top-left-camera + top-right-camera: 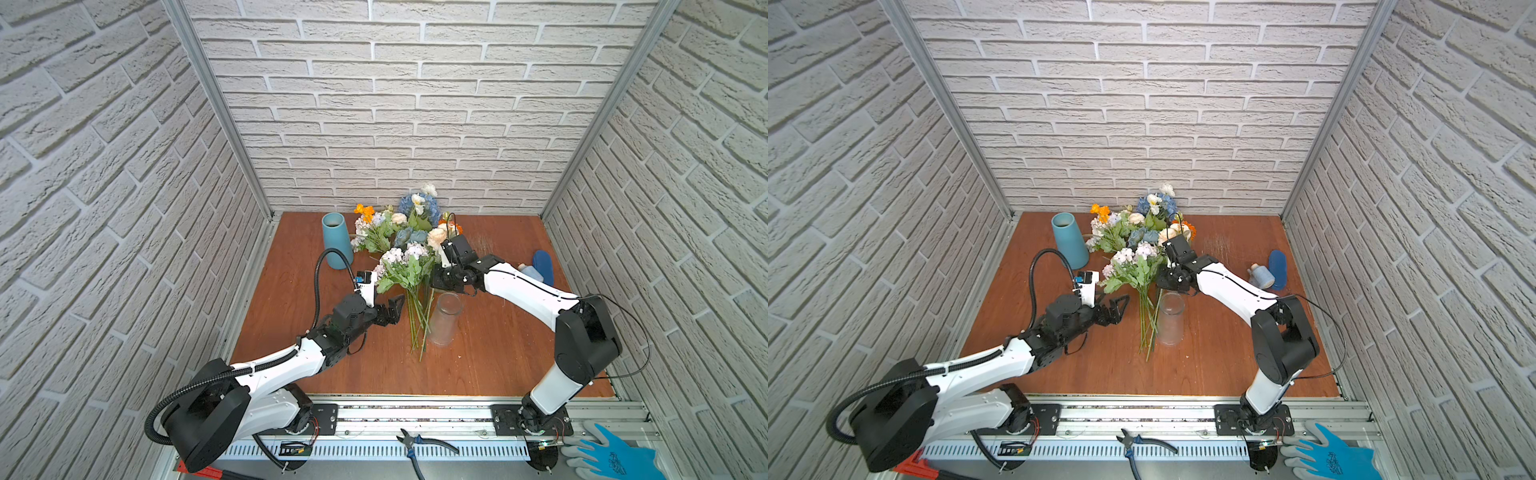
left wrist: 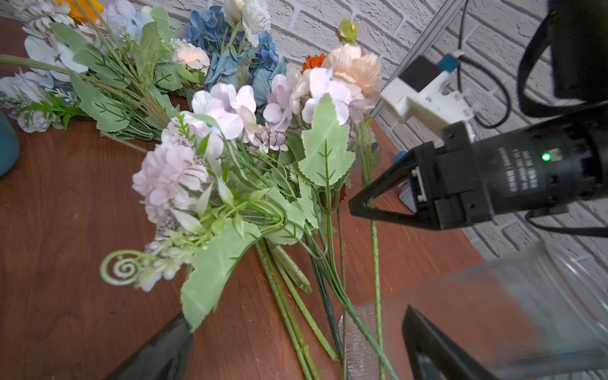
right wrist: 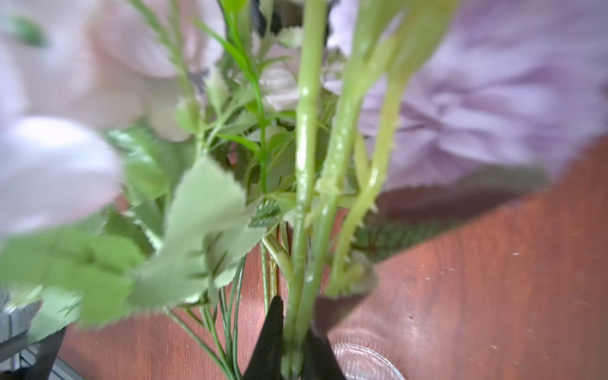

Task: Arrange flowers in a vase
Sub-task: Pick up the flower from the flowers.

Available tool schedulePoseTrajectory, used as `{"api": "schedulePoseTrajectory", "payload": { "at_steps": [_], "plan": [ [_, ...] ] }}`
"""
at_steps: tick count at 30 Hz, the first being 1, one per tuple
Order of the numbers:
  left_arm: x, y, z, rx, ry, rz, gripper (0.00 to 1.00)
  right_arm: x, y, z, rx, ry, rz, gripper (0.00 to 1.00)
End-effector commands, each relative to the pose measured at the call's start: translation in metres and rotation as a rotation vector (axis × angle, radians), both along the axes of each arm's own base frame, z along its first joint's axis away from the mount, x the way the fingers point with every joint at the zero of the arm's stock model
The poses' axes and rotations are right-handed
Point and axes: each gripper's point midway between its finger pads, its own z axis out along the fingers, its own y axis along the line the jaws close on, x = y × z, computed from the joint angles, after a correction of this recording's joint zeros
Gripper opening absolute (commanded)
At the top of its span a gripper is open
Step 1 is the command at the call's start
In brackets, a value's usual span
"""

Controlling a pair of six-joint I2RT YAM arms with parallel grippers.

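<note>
Flowers (image 1: 405, 266) sit with stems clamped in your right claw (image 3: 294, 319), left claw (image 1: 392, 311) spread wide alongside, near one blue vase (image 1: 336, 241) and one glass vase (image 1: 444, 318).

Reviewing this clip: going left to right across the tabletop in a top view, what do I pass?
Blue vase → left gripper, open → flower stems → clear glass vase → dark blue oval object near the right wall.
</note>
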Motion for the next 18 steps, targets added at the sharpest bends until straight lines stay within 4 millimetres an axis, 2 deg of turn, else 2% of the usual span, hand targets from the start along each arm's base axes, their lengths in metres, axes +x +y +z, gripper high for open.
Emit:
{"api": "schedulePoseTrajectory", "payload": {
  "at_steps": [1, 8, 18],
  "plan": [
    [0.003, -0.003, 0.014, -0.024, -0.037, 0.004, 0.98, 0.011, -0.007, 0.038, -0.032, -0.117, 0.018, 0.06],
    [0.001, -0.003, 0.012, -0.023, -0.032, 0.003, 0.98, 0.035, -0.016, 0.073, -0.083, -0.244, 0.015, 0.06],
    [0.004, -0.005, 0.017, -0.018, -0.044, -0.002, 0.98, 0.062, -0.030, 0.169, -0.150, -0.556, 0.012, 0.06]
  ]
}}
